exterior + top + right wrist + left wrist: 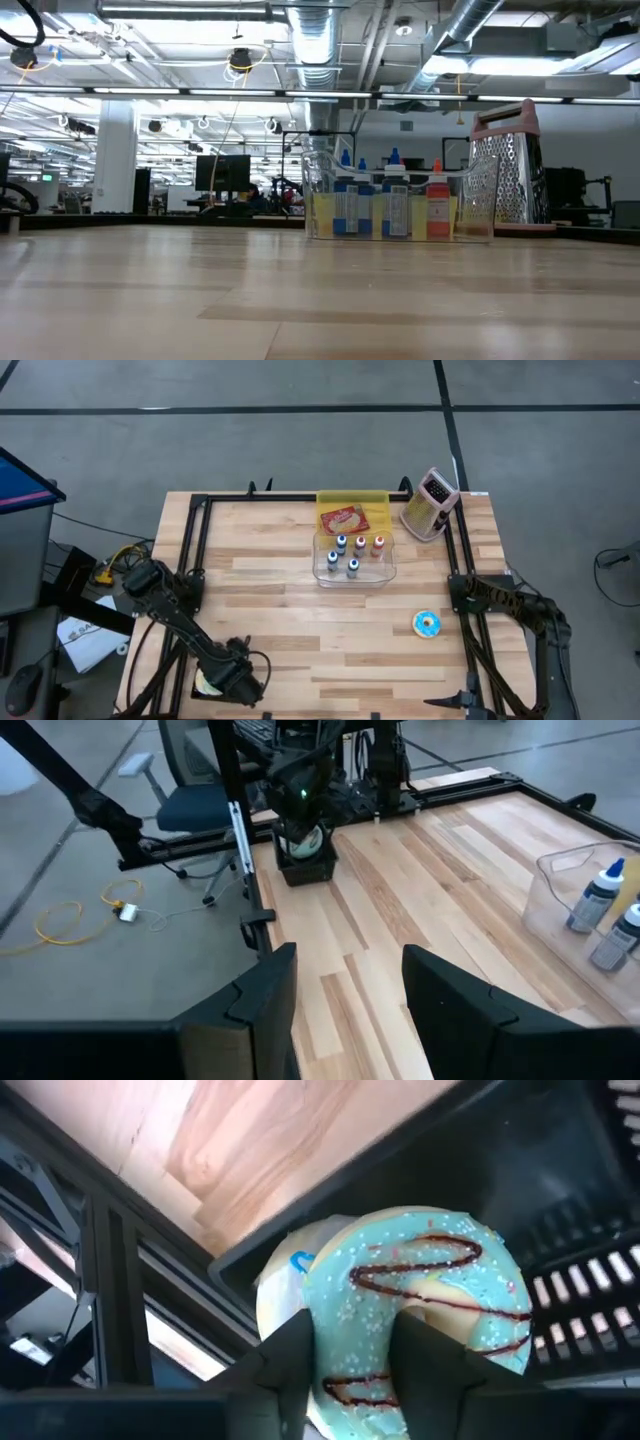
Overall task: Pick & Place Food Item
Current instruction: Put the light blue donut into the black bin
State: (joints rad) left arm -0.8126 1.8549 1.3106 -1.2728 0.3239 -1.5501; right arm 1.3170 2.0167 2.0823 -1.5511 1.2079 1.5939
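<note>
A blue-iced doughnut with dark red drizzle (pixel 420 1270) lies on top of a pale doughnut (pixel 280 1280) inside a black slotted basket (pixel 560 1190) at the table's near left corner. My left gripper (pixel 352 1365) points down into the basket and is opening around the blue doughnut; the high view shows this gripper (pixel 238 680) there too. A second blue doughnut (pixel 427 623) lies flat on the wood at the right. Above the table's right side, my right gripper (pixel 345 990) hangs open with nothing between its fingers. My left gripper has the near part of the blue doughnut's ring (pixel 352 1340) between its two fingers, one at the hole and one outside the ring. The fingers come from above, slanting down. The doughnut lies iced side up over the pale one; whether it is lifted clear I cannot tell.
A clear bin of small bottles (pixel 353 557) stands at mid table, with a yellow bin holding a red packet (pixel 345 518) behind it. A metal grater (pixel 430 503) stands at the far right. Black frame rails (pixel 190 550) run along the table's left and right sides.
</note>
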